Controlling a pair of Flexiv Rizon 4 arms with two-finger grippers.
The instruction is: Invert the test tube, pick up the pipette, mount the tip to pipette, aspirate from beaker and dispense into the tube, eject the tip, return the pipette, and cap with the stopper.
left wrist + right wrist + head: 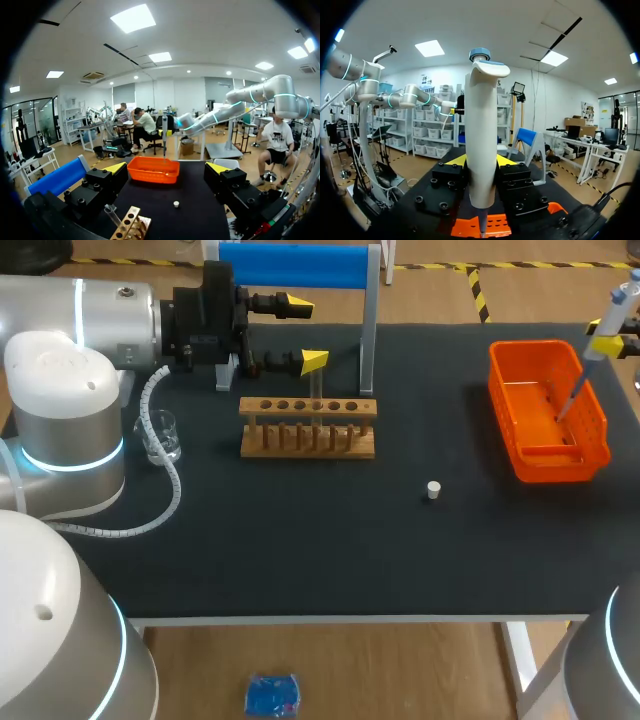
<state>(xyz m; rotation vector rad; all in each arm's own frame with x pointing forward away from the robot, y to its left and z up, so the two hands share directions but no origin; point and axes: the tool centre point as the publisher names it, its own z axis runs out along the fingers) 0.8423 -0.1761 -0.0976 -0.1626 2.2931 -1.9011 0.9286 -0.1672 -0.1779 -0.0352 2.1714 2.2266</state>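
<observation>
My right gripper [612, 338] is shut on the white pipette [597, 340] at the far right. The pipette's thin lower end hangs over the orange basket [590, 440]. In the right wrist view the pipette [481, 140] stands upright between the two fingers. My left gripper [305, 334] is open, level, just behind and above the wooden rack [308, 440]. A clear test tube [316, 392] stands in the rack. The glass beaker [160, 437] sits left of the rack. A small white stopper [433, 490] lies on the mat, also seen ahead of the left gripper [167, 167] as stopper [175, 203].
A blue pipette stand [300, 265] on grey posts rises at the back behind the rack. The left arm's white cable loops across the mat beside the beaker. From the left wrist, the orange basket [153, 170] is straight ahead and the rack [131, 225] lies below.
</observation>
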